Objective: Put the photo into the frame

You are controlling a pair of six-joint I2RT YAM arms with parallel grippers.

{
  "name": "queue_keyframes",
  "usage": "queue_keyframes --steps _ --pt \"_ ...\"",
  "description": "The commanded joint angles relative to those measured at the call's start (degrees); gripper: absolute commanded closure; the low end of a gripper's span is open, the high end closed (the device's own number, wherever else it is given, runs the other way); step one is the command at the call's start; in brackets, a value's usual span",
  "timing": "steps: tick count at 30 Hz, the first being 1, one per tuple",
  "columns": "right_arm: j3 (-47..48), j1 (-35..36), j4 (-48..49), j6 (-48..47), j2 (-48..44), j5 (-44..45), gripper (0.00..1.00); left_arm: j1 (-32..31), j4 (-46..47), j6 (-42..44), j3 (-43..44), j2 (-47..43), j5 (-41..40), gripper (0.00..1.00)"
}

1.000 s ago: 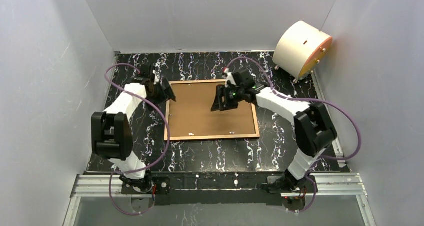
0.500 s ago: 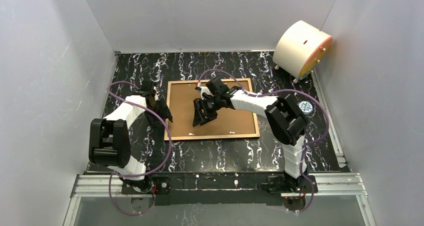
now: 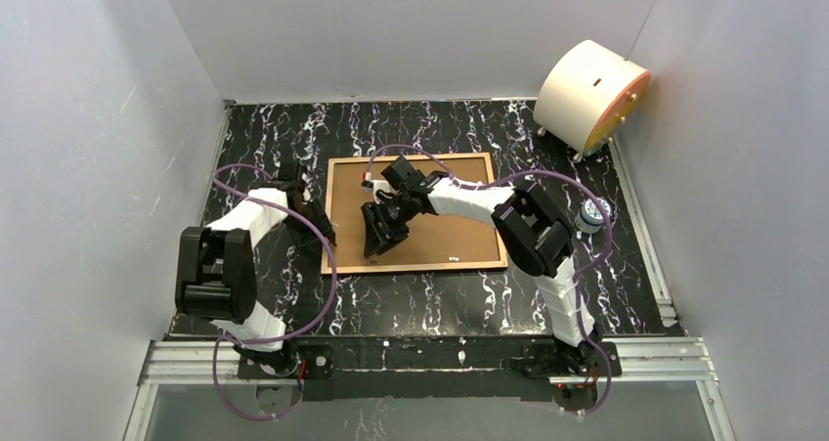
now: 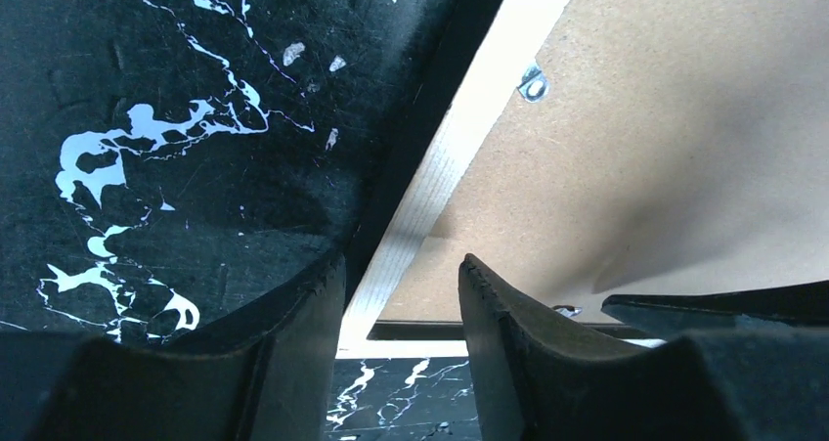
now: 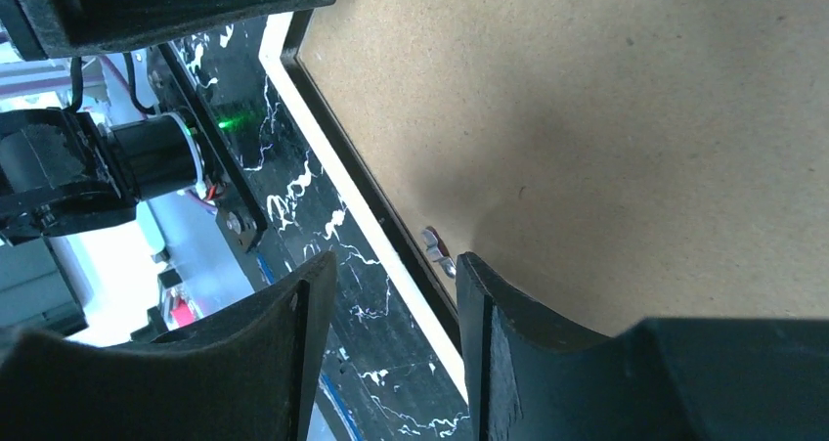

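Observation:
The frame [image 3: 469, 265] lies flat on the black marbled table, back side up, with the brown backing board [image 3: 450, 221] filling it. The photo is hidden. My left gripper [image 3: 321, 228] is at the frame's left rail near the front corner. In the left wrist view its jaws [image 4: 402, 260] stand open, straddling the light wood rail [image 4: 459, 138]. My right gripper [image 3: 374, 245] hovers over the board's front-left part. It is open [image 5: 397, 260], one finger over the board [image 5: 606, 118] beside a metal tab [image 5: 436, 247], the other over the table beyond the rail [image 5: 332, 148].
A cream round drum [image 3: 589, 94] stands at the back right corner. A small blue-and-white round object [image 3: 589, 214] lies right of the frame. The right arm's elbow [image 3: 533, 231] hangs over the frame's right end. Grey walls enclose three sides.
The right gripper swept left and forward across the board. The left gripper slid forward along the left rail and its jaws narrowed. The small round object came into view.

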Motion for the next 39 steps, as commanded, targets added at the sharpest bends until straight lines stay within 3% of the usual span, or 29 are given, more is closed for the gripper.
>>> queue_keyframes --steps 1,39 --pt "3.18 0.37 -2.88 -2.72 1.23 -2.46 0.44 -0.04 -0.69 0.72 -0.31 0.86 0.19 0.56" --pt "2.44 2.77 -6.63 -11.7 6.49 -6.46 0.45 -0.04 0.99 -0.06 0.03 3.58 3.35 0.57"
